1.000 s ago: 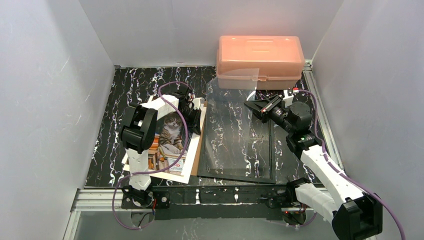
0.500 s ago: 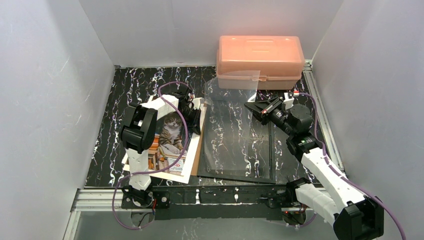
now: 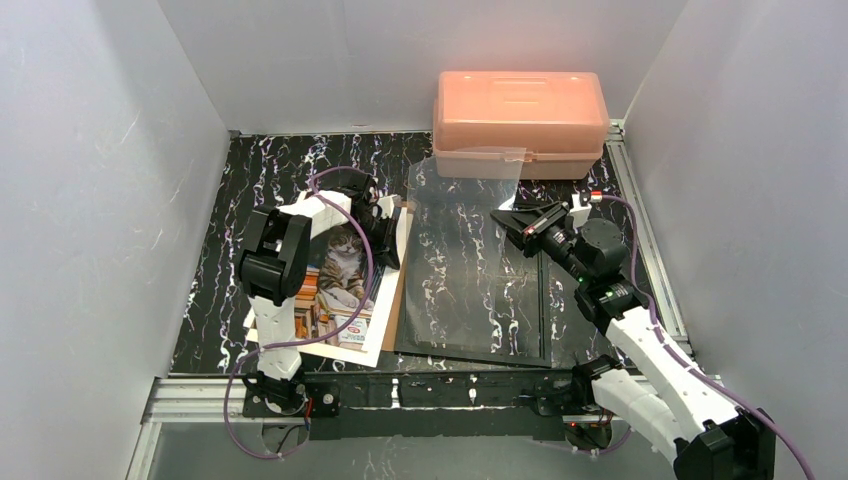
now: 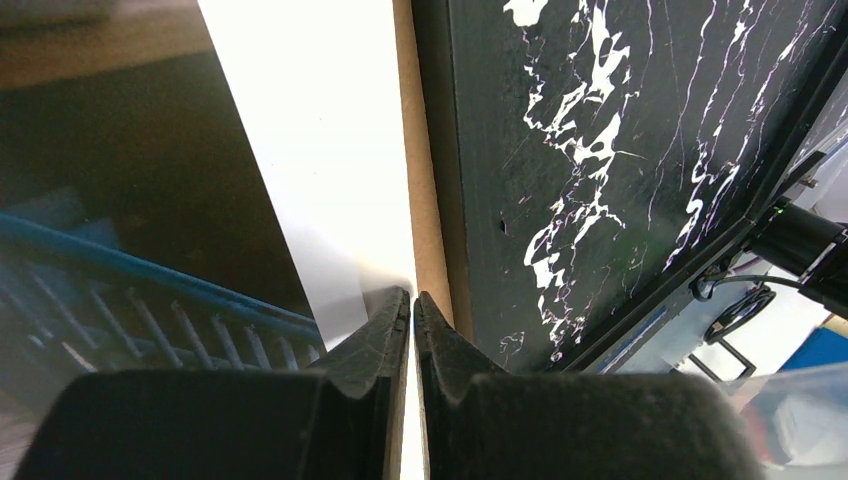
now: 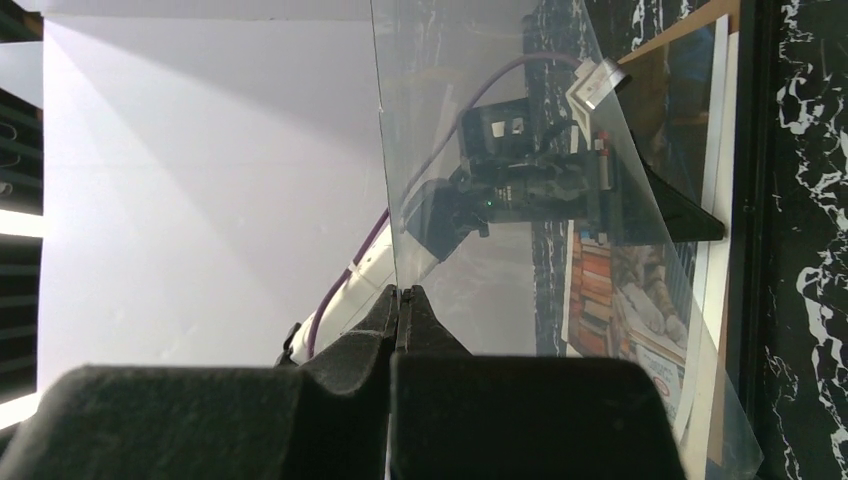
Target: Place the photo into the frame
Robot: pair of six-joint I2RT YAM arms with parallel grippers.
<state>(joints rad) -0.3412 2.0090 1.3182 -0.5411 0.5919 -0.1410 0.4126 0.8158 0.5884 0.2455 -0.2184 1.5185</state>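
1. The right gripper (image 3: 503, 215) is pinching the clear pane (image 3: 465, 200) right of centre in the top view. Its fingers are pressing fully together on the sheet's edge.
2. The pane is tilting upward, with its far edge reaching toward the pink box (image 3: 520, 115) at the upper middle.
3. The frame (image 3: 470, 353) is lying flat on the marbled table (image 3: 250, 180) at lower centre, beneath the raised pane.
4. The photo (image 3: 345, 265) is lying face up at left centre on the brown backing board (image 3: 392, 300), just beside the frame's left side.
5. The left gripper (image 3: 387, 228) is pointing down at the photo's right white border, near the board's edge.
6. In the left wrist view its fingers (image 4: 385, 320) are standing almost together, leaving only a thin slit. I cannot tell whether the paper is being caught between them.
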